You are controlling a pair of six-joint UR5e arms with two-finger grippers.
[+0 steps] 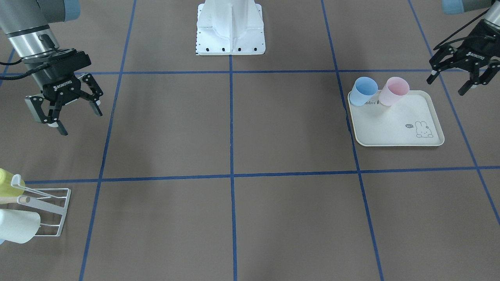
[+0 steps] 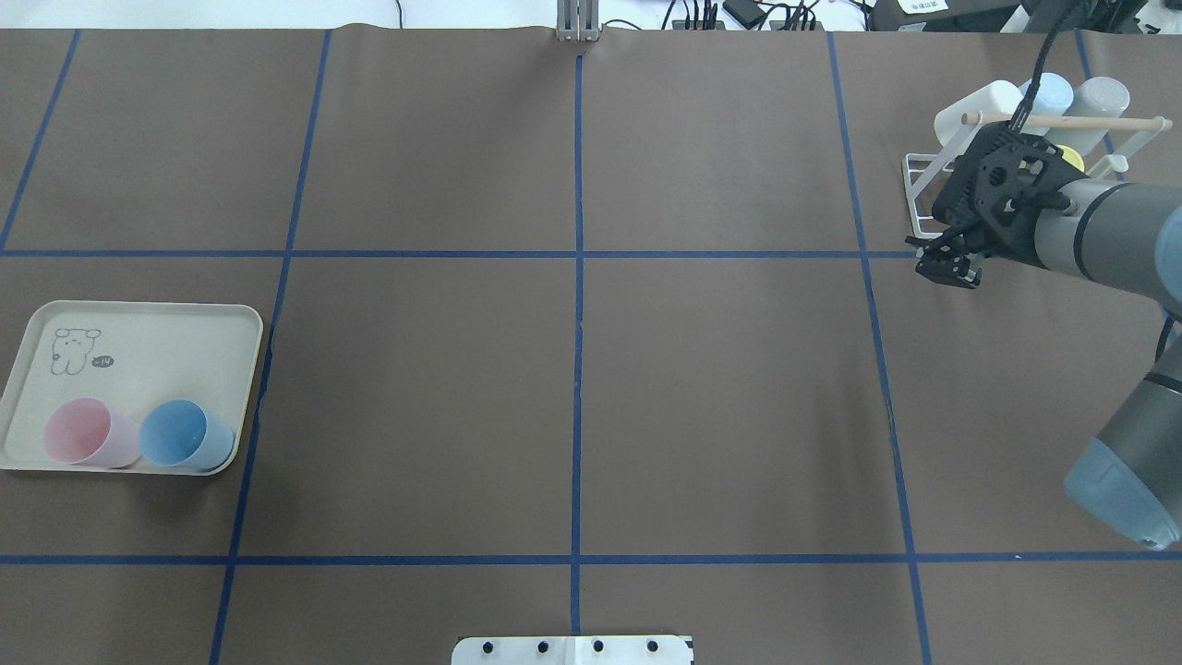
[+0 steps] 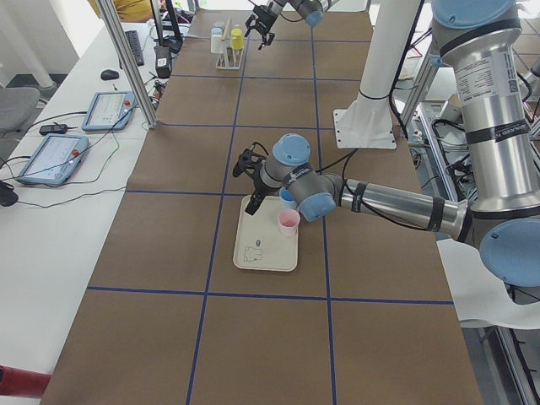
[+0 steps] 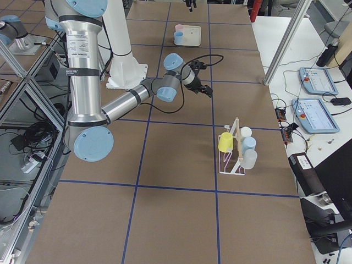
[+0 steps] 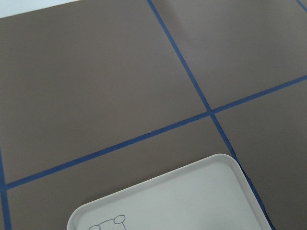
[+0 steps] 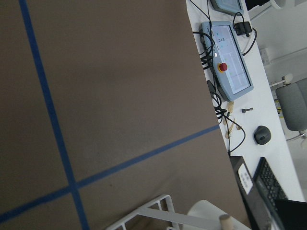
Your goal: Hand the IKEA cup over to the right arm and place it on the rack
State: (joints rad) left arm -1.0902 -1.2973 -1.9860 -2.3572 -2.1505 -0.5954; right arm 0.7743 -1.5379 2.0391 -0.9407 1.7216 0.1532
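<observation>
**Front-facing view:** the left pincer, upper right, is spread wide and empty, well above the pink cup. That cup and the blue cup stand mouth-up on the tray. The right pincer, upper left, is just as wide and empty. At the lower left the frame edge cuts off the rack, which holds a yellow cup and a white cup.

**Overhead view:** the left arm is out of frame. The right pincer is seen from behind and covers part of the rack.

**Left side view:** the near arm hides most of the blue cup.

**Right side view:** four cups appear to hang on the rack. I judge earlier cups done, two left, and the next hand-over not begun, since neither pincer grips a cup.

**Wrist views:** the left one shows only a tray corner and bare surface. The right one shows a rack corner at the bottom edge. Neither shows fingers.
</observation>
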